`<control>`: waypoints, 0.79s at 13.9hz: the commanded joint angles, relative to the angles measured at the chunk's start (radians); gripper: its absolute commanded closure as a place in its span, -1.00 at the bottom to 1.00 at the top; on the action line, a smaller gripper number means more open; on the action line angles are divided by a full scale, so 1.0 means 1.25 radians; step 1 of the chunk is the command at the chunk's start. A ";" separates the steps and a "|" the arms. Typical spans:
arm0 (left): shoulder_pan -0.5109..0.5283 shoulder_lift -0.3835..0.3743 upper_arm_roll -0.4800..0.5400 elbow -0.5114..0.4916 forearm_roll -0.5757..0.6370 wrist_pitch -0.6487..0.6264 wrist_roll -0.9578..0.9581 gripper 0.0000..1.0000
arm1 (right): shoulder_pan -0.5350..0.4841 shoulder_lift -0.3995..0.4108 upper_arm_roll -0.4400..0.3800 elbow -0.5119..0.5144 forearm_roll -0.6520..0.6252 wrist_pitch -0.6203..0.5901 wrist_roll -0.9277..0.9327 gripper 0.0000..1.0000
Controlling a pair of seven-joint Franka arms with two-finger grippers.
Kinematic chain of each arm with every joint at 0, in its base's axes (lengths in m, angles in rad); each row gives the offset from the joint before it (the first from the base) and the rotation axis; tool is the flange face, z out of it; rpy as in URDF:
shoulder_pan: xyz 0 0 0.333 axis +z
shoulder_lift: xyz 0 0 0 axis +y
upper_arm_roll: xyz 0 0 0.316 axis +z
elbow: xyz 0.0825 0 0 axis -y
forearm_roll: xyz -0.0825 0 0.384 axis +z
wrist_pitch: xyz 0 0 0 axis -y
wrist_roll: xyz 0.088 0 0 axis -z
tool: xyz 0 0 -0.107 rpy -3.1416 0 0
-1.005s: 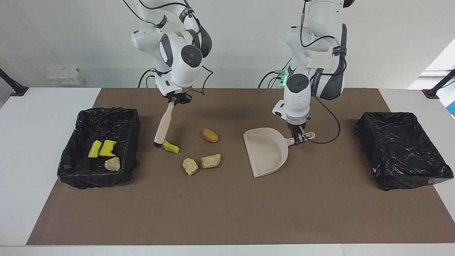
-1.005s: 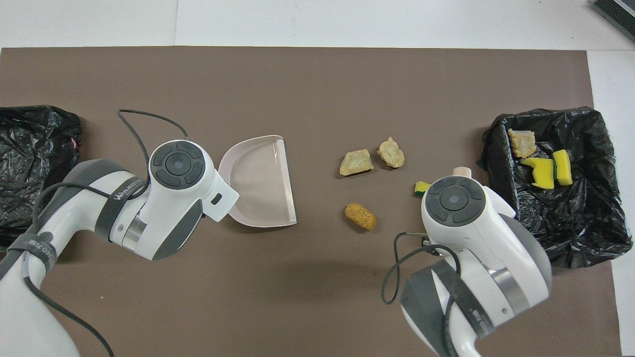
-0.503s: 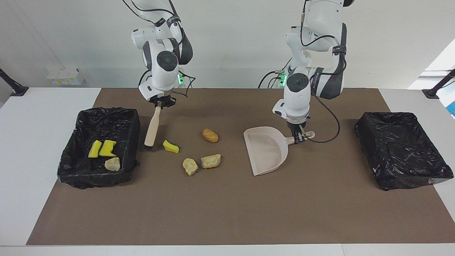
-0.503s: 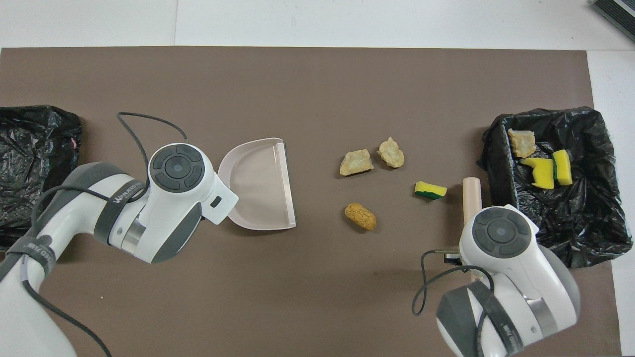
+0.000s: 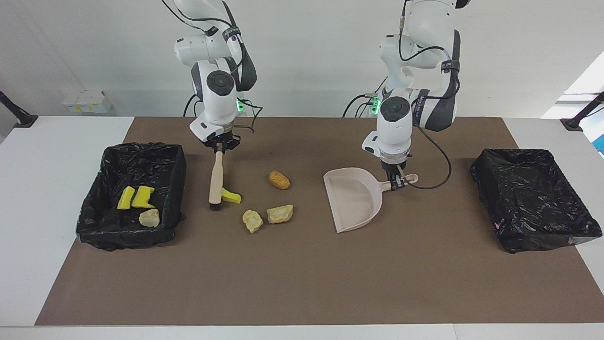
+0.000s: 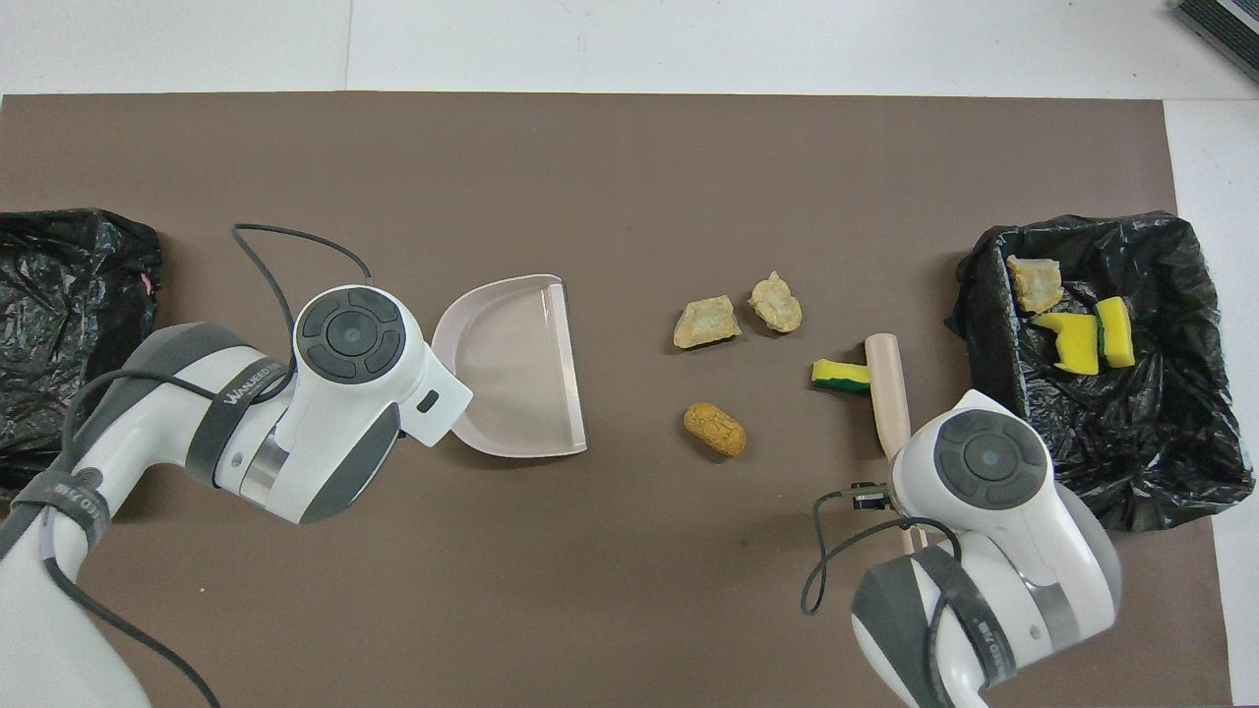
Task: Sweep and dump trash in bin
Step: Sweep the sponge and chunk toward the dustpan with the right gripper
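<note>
**Brush head against sponge wedge; four pieces loose on the mat, three in the bin**

Right gripper (image 5: pixel 220 145) clenched on the top of the beige wooden-looking brush handle (image 5: pixel 216 175). Brush slants well over, black bristles (image 5: pixel 214 206) down at the brown mat (image 5: pixel 302 283). The yellow sponge wedge with a dark green edge (image 5: pixel 231 196) lies just beside the brush head, touching or nearly so, on the side toward the left arm's end.

Left gripper (image 5: pixel 395 182) clamped on the handle stub of the pale beige plastic dustpan (image 5: pixel 354 200). Pan sits flat on the mat, open lip facing the loose trash.

Loose trash on the mat, between brush and dustpan:
- brown oval lump, rough-textured (image 5: pixel 279 179), nearest the robots of the group
- two pale beige wrinkly lumps (image 5: pixel 252 220) and (image 5: pixel 280 214), side by side, close together, farther from the robots than the oval lump
- the sponge wedge noted above

Black-bag-lined bin at the right arm's end (image 5: pixel 174 160) holds three pieces: two yellow sponge wedges (image 5: pixel 136 197) lying against each other, and one pale beige lump (image 5: pixel 149 217) just beside them, farther from the robots.

Second black-lined bin (image 5: pixel 533 198) stands at the left arm's end of the table; no trash visible in it.
</note>
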 commanded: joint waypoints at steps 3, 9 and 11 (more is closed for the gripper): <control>-0.010 -0.026 0.007 -0.039 0.013 0.021 -0.008 1.00 | 0.075 0.102 0.010 0.117 0.098 -0.020 -0.022 1.00; -0.010 -0.025 0.006 -0.039 0.013 0.026 -0.023 1.00 | 0.215 0.204 0.025 0.258 0.233 -0.054 -0.022 1.00; -0.010 -0.025 0.007 -0.039 0.013 0.026 -0.024 1.00 | 0.253 0.262 0.026 0.330 0.293 -0.039 -0.006 1.00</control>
